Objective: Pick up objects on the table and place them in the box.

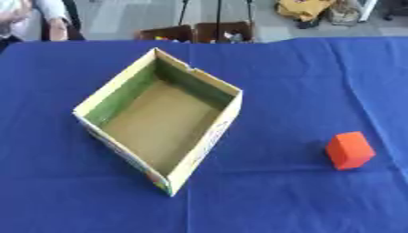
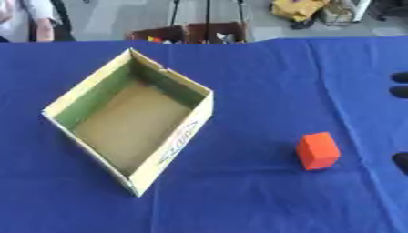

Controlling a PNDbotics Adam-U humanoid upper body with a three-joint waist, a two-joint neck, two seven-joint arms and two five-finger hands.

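The box sits left of the orange block; the right robot hand shows only dark fingertips, grip untellable.

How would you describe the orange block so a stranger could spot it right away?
Start at the open cardboard box on the blue tablecloth. Look to its right, on bare cloth: the orange block stands alone there, the only bright solid-coloured thing on the table.

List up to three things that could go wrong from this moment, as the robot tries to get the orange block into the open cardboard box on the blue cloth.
1. The small orange block lies apart from the open cardboard box, so it could drop during the carry.
2. The box looks light and stands askew; a bump on its near wall might shift it.
3. Only dark fingertips of the right robot hand show at the picture's edge, so the reach starts barely in view. The blue tablecloth is creased and could snag.
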